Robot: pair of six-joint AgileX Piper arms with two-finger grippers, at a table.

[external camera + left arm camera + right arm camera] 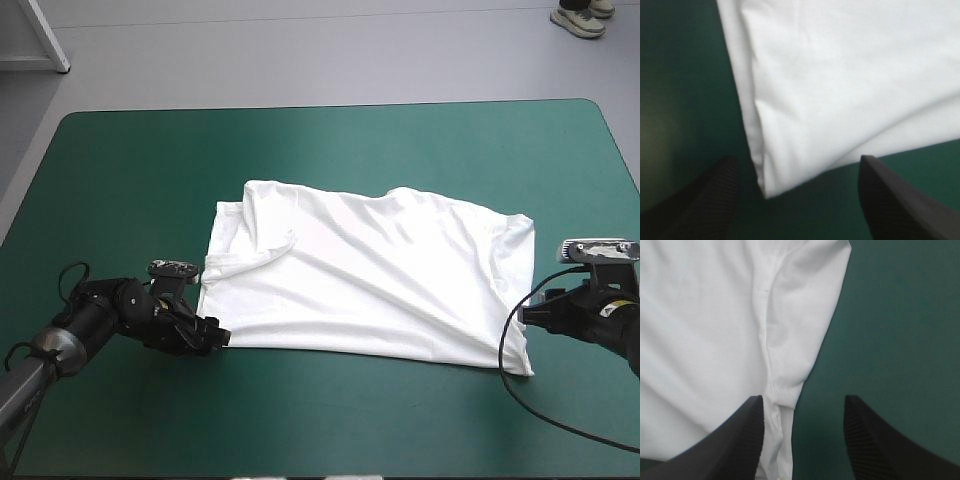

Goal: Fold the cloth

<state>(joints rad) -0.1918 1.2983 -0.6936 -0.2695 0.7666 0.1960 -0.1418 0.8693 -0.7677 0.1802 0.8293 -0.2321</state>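
The white T-shirt (370, 275) lies spread across the middle of the teal-green table, wrinkled, with one side folded over near its left end. My left gripper (218, 337) sits low at the shirt's near left corner. In the left wrist view that gripper (797, 167) is open, and the shirt's corner (771, 187) lies between its fingers on the cover. My right gripper (527, 313) hovers above the shirt's right edge. In the right wrist view this gripper (803, 405) is open too, with the T-shirt's edge (785, 365) running below its fingers.
Bare teal-green cover (300, 160) surrounds the shirt on all sides, widest toward the left edge. A black cable loop (560, 420) hangs from my right gripper near the front right.
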